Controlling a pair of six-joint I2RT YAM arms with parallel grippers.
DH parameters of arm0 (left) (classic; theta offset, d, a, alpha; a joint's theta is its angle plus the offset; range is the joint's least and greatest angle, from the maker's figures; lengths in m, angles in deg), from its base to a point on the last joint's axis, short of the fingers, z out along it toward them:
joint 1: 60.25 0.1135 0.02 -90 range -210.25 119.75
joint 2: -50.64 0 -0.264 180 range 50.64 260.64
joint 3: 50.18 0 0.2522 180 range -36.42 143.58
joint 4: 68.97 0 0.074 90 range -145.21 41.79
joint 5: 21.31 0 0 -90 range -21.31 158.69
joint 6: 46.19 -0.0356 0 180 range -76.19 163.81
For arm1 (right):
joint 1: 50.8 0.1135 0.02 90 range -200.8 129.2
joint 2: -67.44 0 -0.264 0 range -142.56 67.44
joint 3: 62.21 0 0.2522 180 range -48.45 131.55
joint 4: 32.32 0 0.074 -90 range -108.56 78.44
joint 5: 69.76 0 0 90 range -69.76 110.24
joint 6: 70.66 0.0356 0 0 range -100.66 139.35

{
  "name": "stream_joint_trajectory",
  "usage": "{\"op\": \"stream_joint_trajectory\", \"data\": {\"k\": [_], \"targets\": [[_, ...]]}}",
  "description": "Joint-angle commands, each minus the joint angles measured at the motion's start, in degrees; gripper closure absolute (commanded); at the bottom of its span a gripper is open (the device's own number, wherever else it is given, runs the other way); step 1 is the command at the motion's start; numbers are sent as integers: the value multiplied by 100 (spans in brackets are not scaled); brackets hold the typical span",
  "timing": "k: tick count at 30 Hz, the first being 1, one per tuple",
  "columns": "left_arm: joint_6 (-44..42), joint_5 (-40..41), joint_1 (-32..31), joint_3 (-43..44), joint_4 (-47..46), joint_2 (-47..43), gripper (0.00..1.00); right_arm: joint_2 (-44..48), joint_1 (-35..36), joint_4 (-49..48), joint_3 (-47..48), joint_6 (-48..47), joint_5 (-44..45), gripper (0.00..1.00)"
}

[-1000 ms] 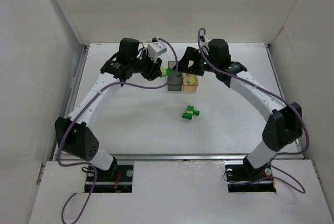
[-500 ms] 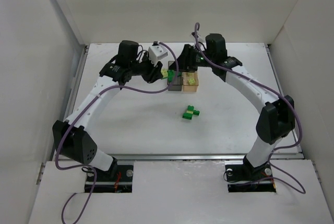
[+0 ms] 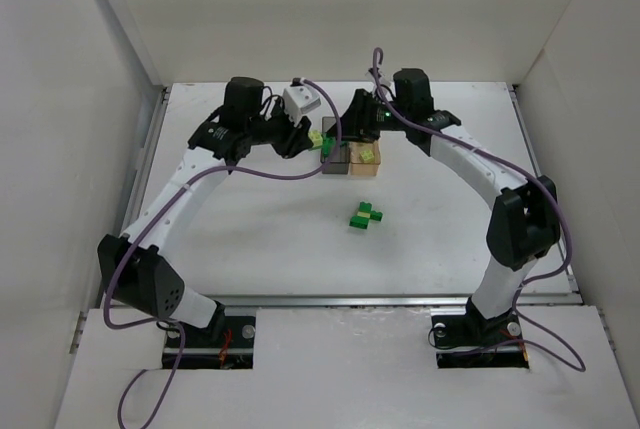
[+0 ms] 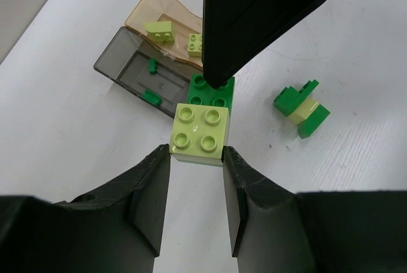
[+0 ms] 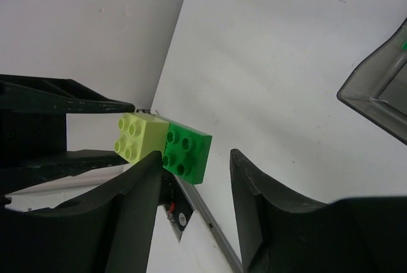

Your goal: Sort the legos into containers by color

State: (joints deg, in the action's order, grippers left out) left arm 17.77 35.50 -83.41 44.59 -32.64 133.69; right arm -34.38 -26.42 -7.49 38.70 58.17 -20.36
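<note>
My left gripper (image 4: 197, 155) is shut on a pale yellow-green lego (image 4: 200, 128) that is joined to a dark green lego (image 4: 213, 90), held above the table. In the top view the left gripper (image 3: 318, 139) holds the pair just left of the containers. My right gripper (image 5: 194, 165) is open, with the dark green lego (image 5: 186, 149) close to its left finger and the pale lego (image 5: 138, 136) beyond. The smoky grey container (image 4: 137, 72) holds two dark green legos. The orange-tan container (image 4: 166, 15) holds two pale legos.
A clump of dark green and pale legos (image 3: 364, 217) lies on the table in front of the containers (image 3: 350, 161); it also shows in the left wrist view (image 4: 302, 109). White walls stand at the left, back and right.
My right gripper has moved left toward the brick pair in my left gripper. The left gripper has shifted slightly and still holds the pair.
</note>
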Motion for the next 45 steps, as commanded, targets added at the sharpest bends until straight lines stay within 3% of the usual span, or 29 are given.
{"op": "stream_joint_trajectory", "data": {"k": [1,11,15,20,23,32,35,37,45], "targets": [[29,-197,-22,-59,-191,-333,100,31,-21,-298,3,28,-141,48],[135,-302,-22,-112,-358,-333,100,-206,32,-298,170,80,-519,50],[135,-302,-22,-164,-411,-333,100,-312,84,-412,293,133,-791,62],[239,-302,-22,-226,-542,-386,100,-365,84,-773,293,256,-1230,90],[240,-302,-22,-279,-543,-386,100,-365,137,-949,223,309,-1380,99],[99,-109,-22,-464,-473,-438,100,-242,85,-1010,-75,309,-1240,100],[29,-38,-22,-525,-368,-491,100,-189,23,-1010,-312,370,-1117,83],[29,14,-22,-587,-367,-561,100,-128,-126,-1010,-462,371,-1117,62],[-383,-125,-22,-639,-744,-825,100,276,-644,-1063,-761,372,-1555,24]]}}
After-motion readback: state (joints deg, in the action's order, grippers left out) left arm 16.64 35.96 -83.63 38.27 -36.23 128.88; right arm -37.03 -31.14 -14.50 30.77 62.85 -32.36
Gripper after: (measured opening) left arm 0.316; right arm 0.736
